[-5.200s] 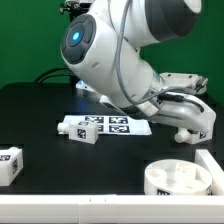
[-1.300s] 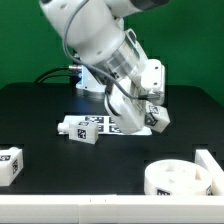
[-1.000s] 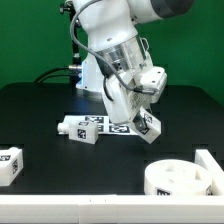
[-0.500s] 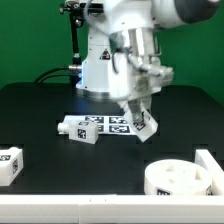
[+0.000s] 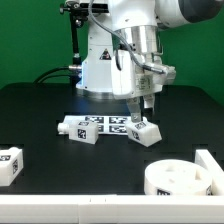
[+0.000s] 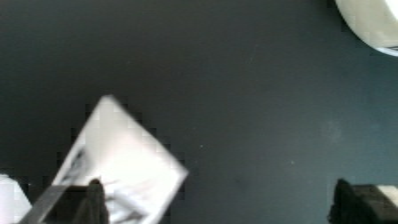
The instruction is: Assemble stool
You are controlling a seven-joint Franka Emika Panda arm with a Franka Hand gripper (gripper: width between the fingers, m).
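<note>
The round white seat [image 5: 185,178] lies at the front on the exterior view's right; its rim shows in a corner of the wrist view [image 6: 374,25]. One tagged white leg [image 5: 143,130] lies on the black table just under my gripper [image 5: 147,110]. In the wrist view my gripper [image 6: 222,205] stands open, the leg [image 6: 128,165] lies against one finger [image 6: 71,200], and the gap holds nothing. A second leg [image 5: 80,130] lies by the marker board [image 5: 112,124]. A third leg [image 5: 8,163] sits at the exterior view's left edge.
The robot's white base [image 5: 100,75] stands behind the marker board. A white upright piece [image 5: 212,162] stands at the exterior view's right edge beside the seat. Green backdrop closes off the back of the table.
The gripper swung over with a leg shut in it, lowered it to the table beside the marker board, and opened. The leg now rests on the table against one finger.
</note>
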